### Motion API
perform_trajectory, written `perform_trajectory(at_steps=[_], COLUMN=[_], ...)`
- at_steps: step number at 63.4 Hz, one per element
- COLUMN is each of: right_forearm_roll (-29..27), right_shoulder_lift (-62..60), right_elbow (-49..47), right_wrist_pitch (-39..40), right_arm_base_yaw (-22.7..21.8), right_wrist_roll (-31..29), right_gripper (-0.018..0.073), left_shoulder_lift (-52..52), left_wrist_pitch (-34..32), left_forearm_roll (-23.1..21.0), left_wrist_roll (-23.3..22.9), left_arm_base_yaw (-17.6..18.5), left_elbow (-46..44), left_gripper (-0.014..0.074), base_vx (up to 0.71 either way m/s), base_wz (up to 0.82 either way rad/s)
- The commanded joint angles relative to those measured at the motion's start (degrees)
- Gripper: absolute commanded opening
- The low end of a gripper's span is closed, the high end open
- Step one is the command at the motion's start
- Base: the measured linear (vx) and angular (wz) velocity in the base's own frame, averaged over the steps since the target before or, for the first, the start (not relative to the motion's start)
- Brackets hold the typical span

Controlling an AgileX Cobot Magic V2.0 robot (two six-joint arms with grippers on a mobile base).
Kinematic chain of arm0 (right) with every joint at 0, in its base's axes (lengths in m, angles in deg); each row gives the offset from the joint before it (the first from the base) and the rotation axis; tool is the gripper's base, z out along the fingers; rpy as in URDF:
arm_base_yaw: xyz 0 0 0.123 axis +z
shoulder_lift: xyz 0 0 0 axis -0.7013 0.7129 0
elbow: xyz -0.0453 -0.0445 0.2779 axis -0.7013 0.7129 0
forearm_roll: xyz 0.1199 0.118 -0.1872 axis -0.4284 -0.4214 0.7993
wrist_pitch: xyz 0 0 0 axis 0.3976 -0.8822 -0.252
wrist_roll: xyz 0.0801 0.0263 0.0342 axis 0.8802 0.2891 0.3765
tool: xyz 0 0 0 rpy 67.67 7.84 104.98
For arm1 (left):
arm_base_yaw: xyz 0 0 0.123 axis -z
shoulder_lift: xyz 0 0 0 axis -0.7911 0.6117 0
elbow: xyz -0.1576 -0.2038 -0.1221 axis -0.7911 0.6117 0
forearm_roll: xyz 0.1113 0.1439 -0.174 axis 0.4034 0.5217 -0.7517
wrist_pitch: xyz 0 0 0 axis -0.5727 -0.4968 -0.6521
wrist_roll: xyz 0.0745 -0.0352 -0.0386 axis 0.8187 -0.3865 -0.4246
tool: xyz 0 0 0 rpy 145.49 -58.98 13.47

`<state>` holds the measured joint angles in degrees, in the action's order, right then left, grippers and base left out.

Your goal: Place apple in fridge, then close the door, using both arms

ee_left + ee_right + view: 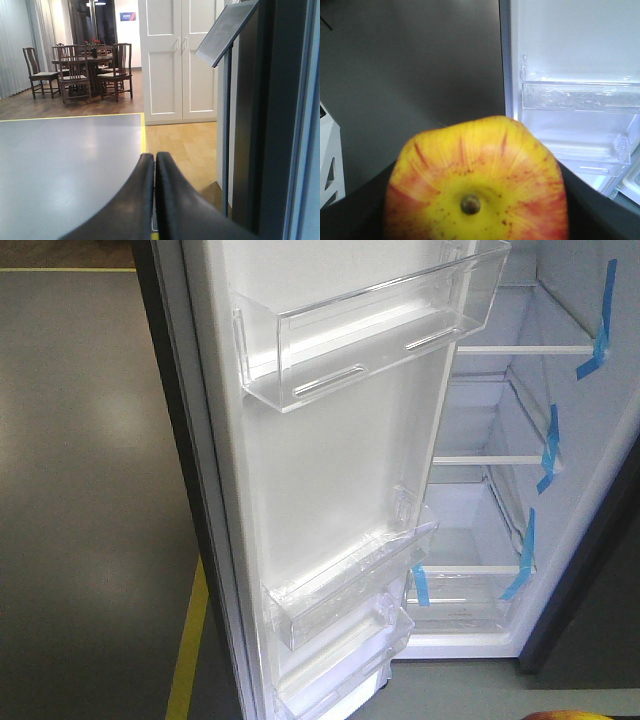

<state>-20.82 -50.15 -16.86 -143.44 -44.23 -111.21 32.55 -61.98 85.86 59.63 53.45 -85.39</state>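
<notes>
I see grey floor with a yellow line up front. The left wrist view shows wood floor, white double doors, and a dining table with chairs. The door stands open, with clear bins on its lining. The fridge shelves carry blue tape. Left gripper: fingers pressed together, nothing between. Right gripper: clamped on the apple, dimple end toward the camera, outside the fridge and facing the door bins.
</notes>
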Motion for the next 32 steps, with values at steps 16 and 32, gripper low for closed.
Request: perform_trajectory(at_steps=[16,32], right_forearm_roll=[-3.28,-3.28], right_shoulder_lift=[0.55,0.55], right_elbow=[-1.34,-1.34], right_wrist_pitch=[2.54,2.54], right_arm_base_yaw=[-0.15,-0.15], right_wrist_roll=[-0.51,-0.51], right_gripper=[0.0356,0.0356], left_shoulder_lift=[-0.96,-0.96], left_wrist_pitch=[-4.06,-4.06], left_forearm_roll=[-0.11,-0.11], left_wrist_roll=[-0.19,-0.19], left_arm_base_yaw=[0.00,0.00], left_elbow=[1.24,1.24], left_gripper=[-0.0006,-0.0006], base_vx=[0.06,0.05], base_wz=[-0.02,-0.01])
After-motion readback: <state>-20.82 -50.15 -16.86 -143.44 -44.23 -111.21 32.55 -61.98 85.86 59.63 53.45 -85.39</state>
